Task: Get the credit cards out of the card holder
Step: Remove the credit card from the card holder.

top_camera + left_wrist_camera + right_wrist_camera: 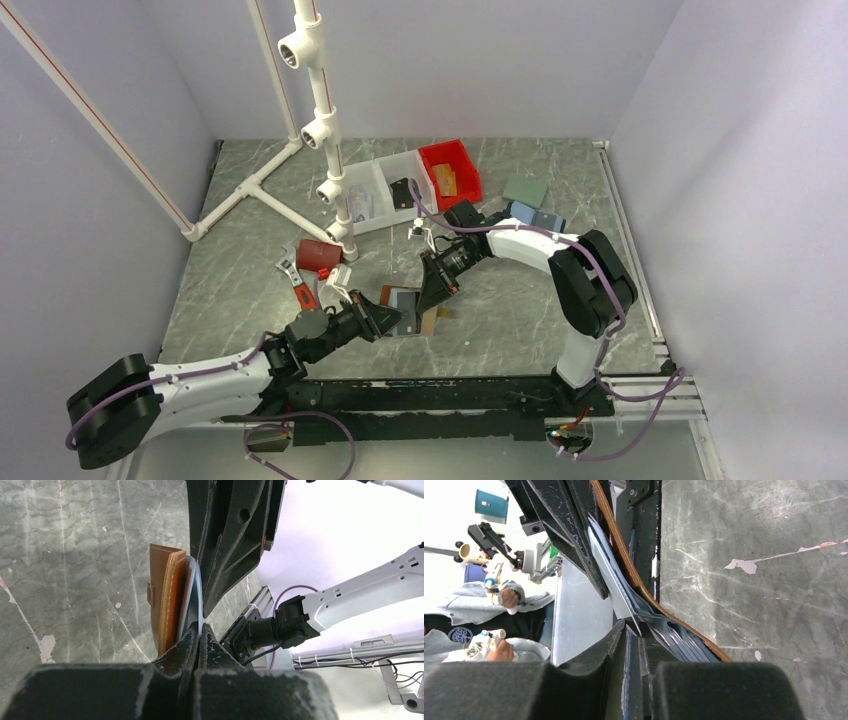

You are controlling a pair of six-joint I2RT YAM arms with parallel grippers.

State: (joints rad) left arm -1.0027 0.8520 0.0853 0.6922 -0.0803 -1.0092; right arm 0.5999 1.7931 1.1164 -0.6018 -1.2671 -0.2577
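Note:
The brown leather card holder (401,299) is held open above the table between both grippers. My left gripper (388,322) is shut on the thin light blue inner panel (196,600), with the brown leather flap (167,600) just left of it. My right gripper (433,297) reaches in from the far right. Its tips (636,630) are closed to a narrow gap on the edge of a pale credit card (608,565) that sticks out of the card holder (624,555). Several more card edges (684,642) sit in the pockets.
At the back stand a red bin (450,172), a clear container (372,195) and a white pipe frame (320,110). A dark red cylinder (318,255) and a wrench (293,280) lie left of the holder. A blue case (537,216) lies to the right.

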